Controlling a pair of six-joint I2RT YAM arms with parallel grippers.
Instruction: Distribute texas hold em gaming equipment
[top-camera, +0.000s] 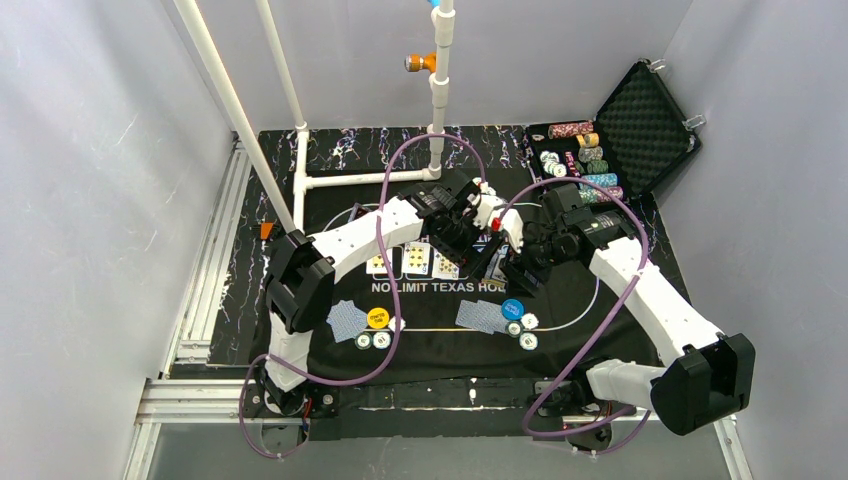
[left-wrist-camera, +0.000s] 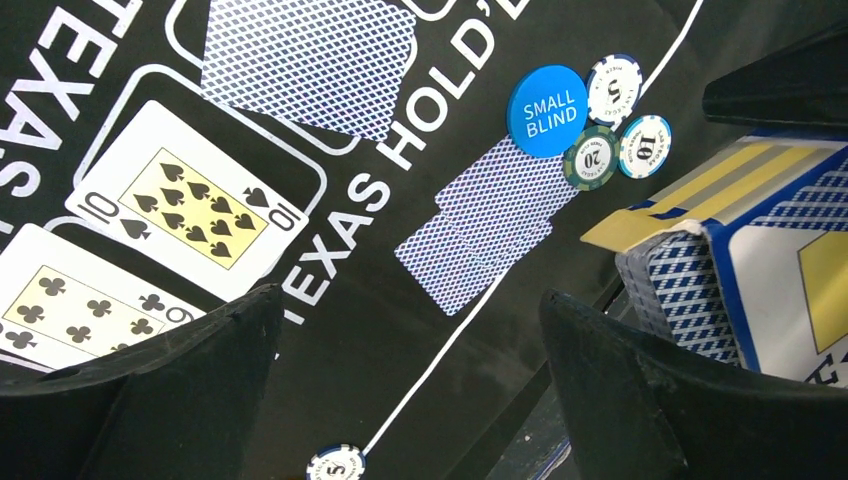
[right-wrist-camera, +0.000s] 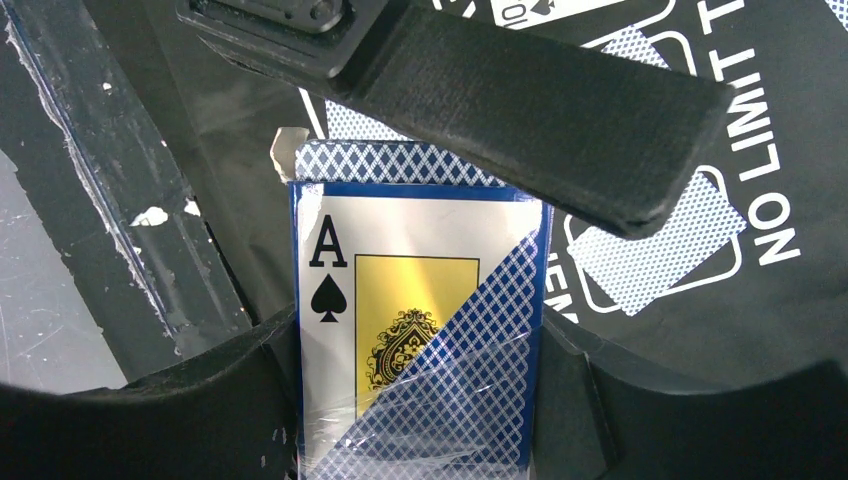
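Note:
My right gripper (right-wrist-camera: 420, 365) is shut on a blue card box with an ace of spades front (right-wrist-camera: 420, 260), held above the mat; blue-backed cards show at its open top (left-wrist-camera: 650, 270). My left gripper (left-wrist-camera: 410, 295) is open and empty right beside the box, with one finger (right-wrist-camera: 540, 110) across its top. Below lie the blue "SMALL BLIND" button (left-wrist-camera: 547, 110), three chips (left-wrist-camera: 590, 157), face-down cards (left-wrist-camera: 487, 222), the ten of spades (left-wrist-camera: 195, 200) and a six of clubs (left-wrist-camera: 80, 310). The yellow button (top-camera: 377, 318) sits at the left with chips (top-camera: 372, 340) and face-down cards (top-camera: 347, 320).
The black mat (top-camera: 440, 345) covers the table. The open foam-lined case (top-camera: 640, 125) with several chip stacks (top-camera: 580, 160) stands at the back right. A white pipe frame (top-camera: 300, 160) rises at the back left. A lone chip (left-wrist-camera: 335, 465) lies on the mat's white line.

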